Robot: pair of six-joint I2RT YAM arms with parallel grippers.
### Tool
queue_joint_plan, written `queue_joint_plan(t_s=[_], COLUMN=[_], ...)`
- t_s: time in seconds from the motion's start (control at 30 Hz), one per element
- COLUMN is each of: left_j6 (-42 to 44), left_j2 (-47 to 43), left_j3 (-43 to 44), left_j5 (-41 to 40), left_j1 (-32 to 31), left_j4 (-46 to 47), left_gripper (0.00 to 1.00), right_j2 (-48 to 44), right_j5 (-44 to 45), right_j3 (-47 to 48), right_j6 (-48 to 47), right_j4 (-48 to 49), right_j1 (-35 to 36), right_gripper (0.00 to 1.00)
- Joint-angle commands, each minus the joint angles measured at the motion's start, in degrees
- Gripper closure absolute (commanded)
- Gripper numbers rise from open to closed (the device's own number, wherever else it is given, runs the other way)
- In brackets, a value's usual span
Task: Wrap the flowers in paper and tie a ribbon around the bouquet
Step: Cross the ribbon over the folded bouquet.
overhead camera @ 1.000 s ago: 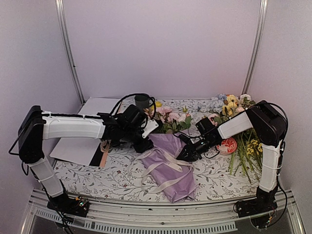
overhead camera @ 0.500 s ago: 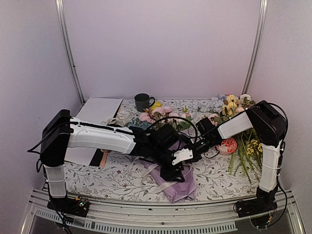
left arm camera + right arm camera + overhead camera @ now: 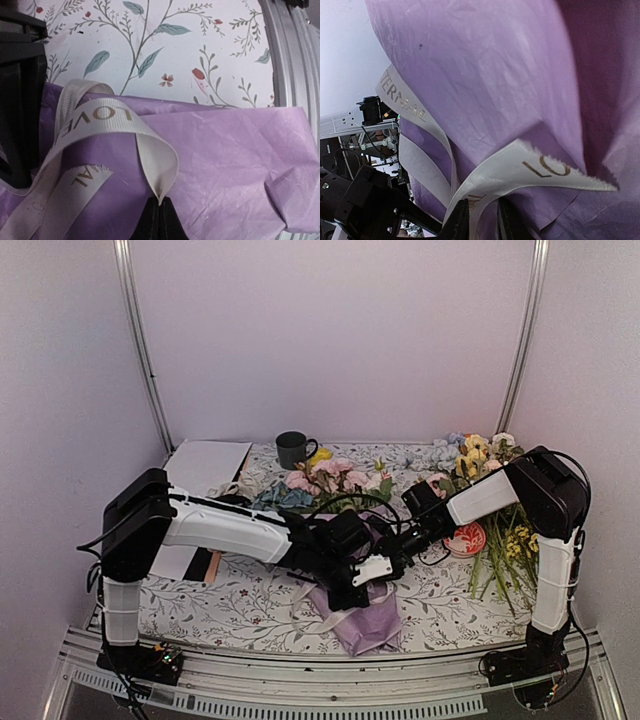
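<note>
Cream ribbon, lettered LOVE, loops over creased lilac paper.

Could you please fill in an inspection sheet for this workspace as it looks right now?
Surface: floral-print table cover, flat.
Job's things: paper wrapped round the flowers, mid-table; ribbon looped loosely over it, no knot seen.
Clutter: mug, white sheet, loose flower pile, red round item.
Claws: left claw shut on a ribbon fold; right claw part open at the ribbon.
Cables: black cable arching above the left claw.
Surroundings: plain walls, metal posts, near-edge rail.
</note>
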Motion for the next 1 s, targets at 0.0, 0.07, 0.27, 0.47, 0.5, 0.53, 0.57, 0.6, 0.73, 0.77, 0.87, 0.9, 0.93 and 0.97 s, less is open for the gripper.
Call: queue_joint_plan(t_s=[0.0, 0.07, 0.27, 0.47, 0.5, 0.53, 0.57, 0.6, 0.73, 0.77, 0.87, 0.9, 0.93, 0.97], left_j6=[-0.1, -0.3, -1.0, -5.1, -6.2, -7.1, -7.7, -7.9, -8.3, -8.5, -9.3, -9.4, -9.4, -9.4], left_j2=[-6.4, -9.7, -17.1, -20.0, -19.8, -19.4, -18.7, -17.8, -11.8, -10.1, -3.1, -2.0, -1.7, -2.0], left_j3=[-0.7, -0.7, -2.0, -5.5, -6.2, -6.5, -6.4, -6.0, -1.6, -0.2, 4.9, 6.1, 6.8, 6.7], left_j5=[-0.8, 0.8, 6.0, 1.6, 0.4, -0.7, -1.8, -3.7, -11.6, -12.8, -14.7, -14.7, -14.2, -13.6], left_j1=[1.3, 2.8, 9.5, 15.9, 17.1, 18.4, 19.3, 20.1, 21.5, 21.8, 22.3, 22.2, 22.1, 22.1], left_j4=[2.5, 3.1, 9.1, 17.7, 19.2, 20.1, 20.4, 20.2, 16.2, 14.6, 8.1, 6.3, 5.1, 4.7], left_gripper=[1.0, 1.0, 1.0, 1.0, 1.0, 1.0, 1.0, 1.0, 1.0, 1.0, 0.98, 0.9, 0.78, 0.71], right_j2=[1.7, 2.0, 2.6, 2.6, 2.6, 2.6, 2.6, 2.6, 2.4, 2.4, 2.2, 2.1, 2.0, 2.0], right_j5=[3.2, 3.2, 3.3, 3.3, 3.3, 3.2, 3.2, 3.1, 3.1, 3.1, 3.0, 3.1, 3.1, 3.1], right_j3=[-1.7, -1.6, -1.5, -1.9, -1.9, -1.9, -1.9, -1.9, -1.9, -2.0, -2.0, -2.0, -2.1, -2.2], right_j6=[-0.6, -0.6, -0.4, -0.3, -0.2, -0.2, -0.2, -0.2, -0.2, -0.2, -0.1, -0.1, -0.1, -0.1], right_j4=[-2.0, -1.9, -1.9, -1.8, -1.7, -1.8, -1.7, -1.8, -1.7, -1.7, -1.7, -1.7, -1.6, -1.7], right_j1=[0.4, 0.4, 0.3, 0.3, 0.3, 0.3, 0.3, 0.4, 0.4, 0.4, 0.4, 0.4, 0.3, 0.3], right_gripper=[0.78, 0.78, 0.78, 0.78, 0.78, 0.78, 0.78, 0.78, 0.78, 0.78, 0.78, 0.78, 0.78, 0.78])
